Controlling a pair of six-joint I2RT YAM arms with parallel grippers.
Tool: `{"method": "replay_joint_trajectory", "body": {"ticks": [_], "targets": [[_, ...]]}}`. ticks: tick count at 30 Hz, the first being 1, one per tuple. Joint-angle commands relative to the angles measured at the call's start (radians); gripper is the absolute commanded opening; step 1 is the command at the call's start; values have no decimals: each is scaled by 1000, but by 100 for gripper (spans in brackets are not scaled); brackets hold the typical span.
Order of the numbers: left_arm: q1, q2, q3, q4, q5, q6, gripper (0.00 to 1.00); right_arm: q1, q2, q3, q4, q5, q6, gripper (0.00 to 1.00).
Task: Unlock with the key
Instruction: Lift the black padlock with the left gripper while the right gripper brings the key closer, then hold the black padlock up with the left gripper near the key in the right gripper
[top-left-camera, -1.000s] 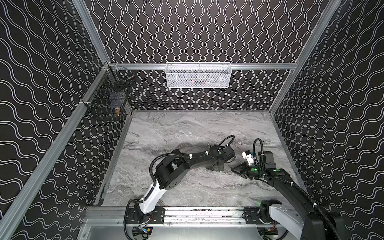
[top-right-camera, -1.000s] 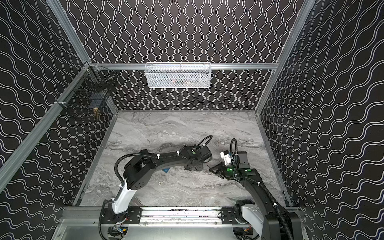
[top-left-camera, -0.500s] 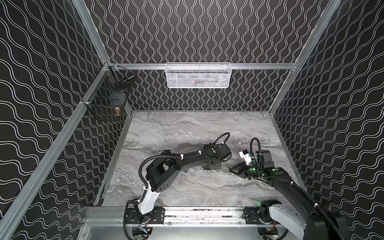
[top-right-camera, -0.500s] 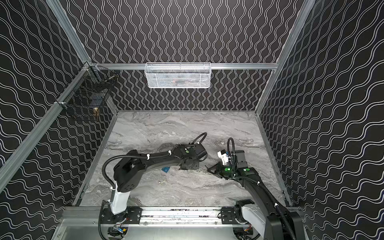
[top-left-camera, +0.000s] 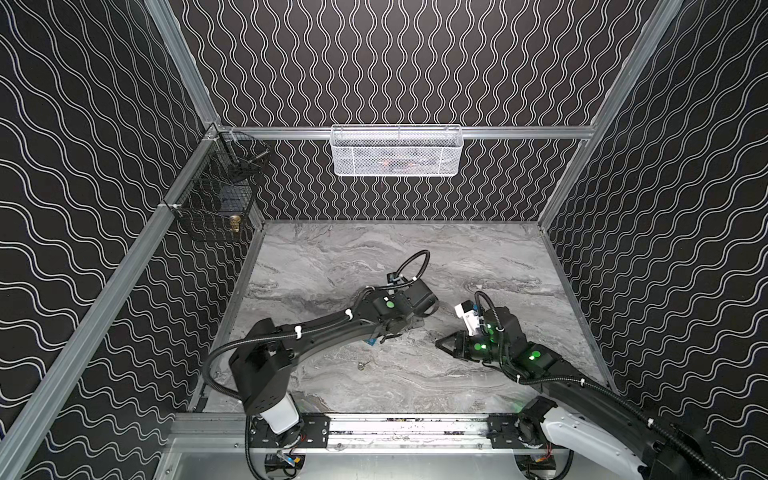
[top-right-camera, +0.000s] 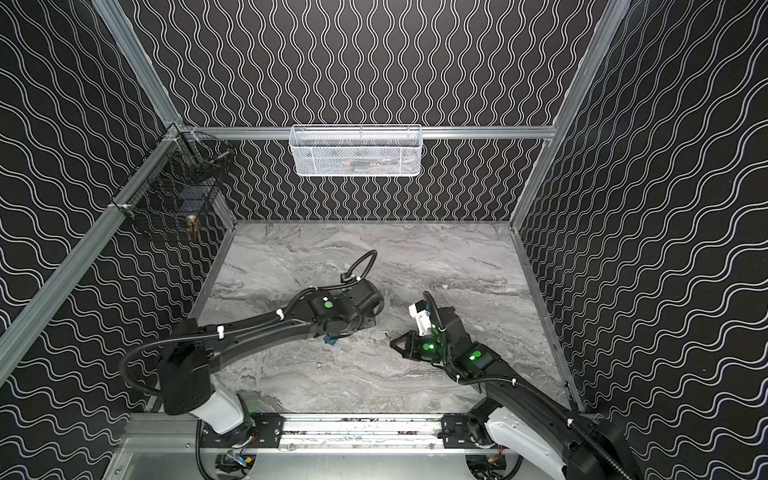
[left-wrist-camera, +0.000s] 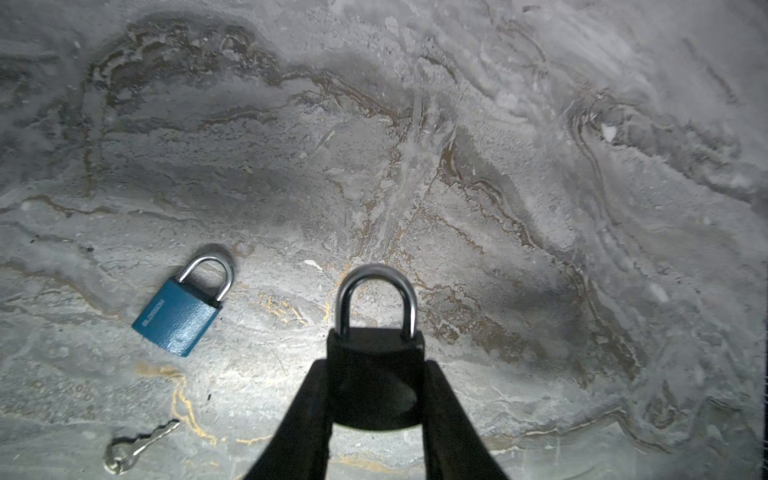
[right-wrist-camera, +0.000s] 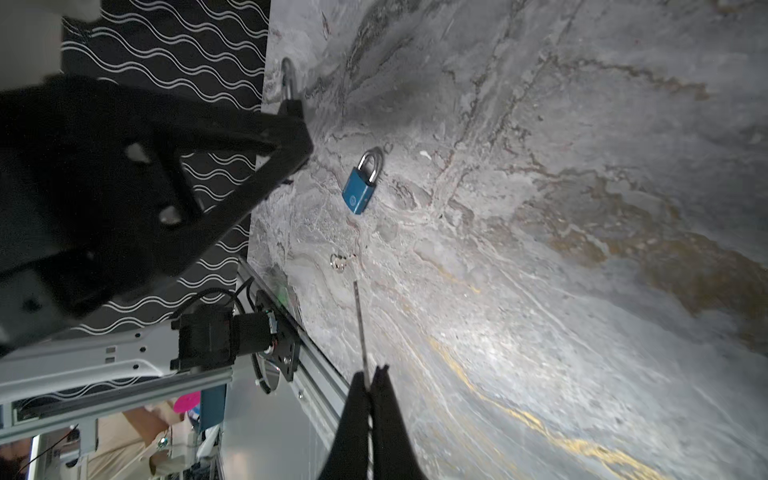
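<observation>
A black padlock (left-wrist-camera: 376, 374) with a silver shackle sits between the fingers of my left gripper (left-wrist-camera: 376, 365), which is shut on its body well above the marble table. In both top views the wrist hides those jaws. My right gripper (right-wrist-camera: 370, 374) is shut on a key (right-wrist-camera: 360, 328), seen edge-on as a thin blade pointing away from the fingers. In a top view the right gripper (top-left-camera: 438, 343) lies low, to the right of the left arm. A blue padlock (left-wrist-camera: 178, 316) lies flat on the table, with a second key (left-wrist-camera: 133, 446) near it.
The blue padlock (top-left-camera: 370, 341) and the loose key (top-left-camera: 363, 365) lie beside the left arm's forearm. A white mesh basket (top-left-camera: 397, 151) hangs on the back wall. A black wire basket (top-left-camera: 216, 203) hangs in the left corner. Patterned walls enclose the table.
Both grippers have shifted left across the table, each keeping its hold. The left arm's elbow has swung left, and the blue padlock now shows beside the forearm.
</observation>
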Motion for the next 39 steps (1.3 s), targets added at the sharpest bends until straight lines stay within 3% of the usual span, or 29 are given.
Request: {"method": "replay_joint_trajectory", "body": {"ticks": [1,6,12,22,39], "targets": [[3,-60,-12,20,-55,-70,16,88,33,-5,206,172,109,0],[4,-146,-55,26,-79,-117,12,253,107,-10,373,378,143,0],[3,-240,-102,26,-105,-170,10,383,195,-3,542,546,144,0],[5,-340,-162,33,-119,-210,7,451,280,27,702,639,84,0],[5,-381,-189,87,-102,-253,6,482,364,73,823,657,57,0]]}}
